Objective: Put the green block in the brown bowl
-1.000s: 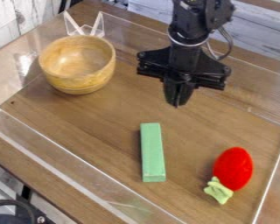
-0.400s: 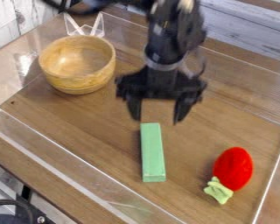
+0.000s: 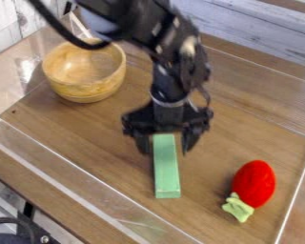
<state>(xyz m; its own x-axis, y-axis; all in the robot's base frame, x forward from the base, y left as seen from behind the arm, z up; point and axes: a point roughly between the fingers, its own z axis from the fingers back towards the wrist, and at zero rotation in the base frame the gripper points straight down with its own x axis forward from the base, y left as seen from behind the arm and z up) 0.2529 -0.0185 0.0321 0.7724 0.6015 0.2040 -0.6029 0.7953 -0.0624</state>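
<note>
The green block [image 3: 167, 172] lies flat on the wooden table, its long side running front to back. My gripper [image 3: 166, 140] hangs over the block's far end, pointing nearly straight down and open, one finger on each side of that end. Whether the fingers touch the block I cannot tell. The brown bowl [image 3: 81, 70], a round wooden one, stands at the back left, well apart from the gripper, and looks empty.
A red strawberry toy with a pale green stalk [image 3: 252, 186] lies at the front right. A clear raised rim [image 3: 66, 186] runs along the table's front and left edges. A clear wire-like stand [image 3: 89, 27] sits behind the bowl.
The gripper went from shut to open, came forward and down from the table's middle, and now straddles the block's far end. Block, bowl and strawberry have not moved.
</note>
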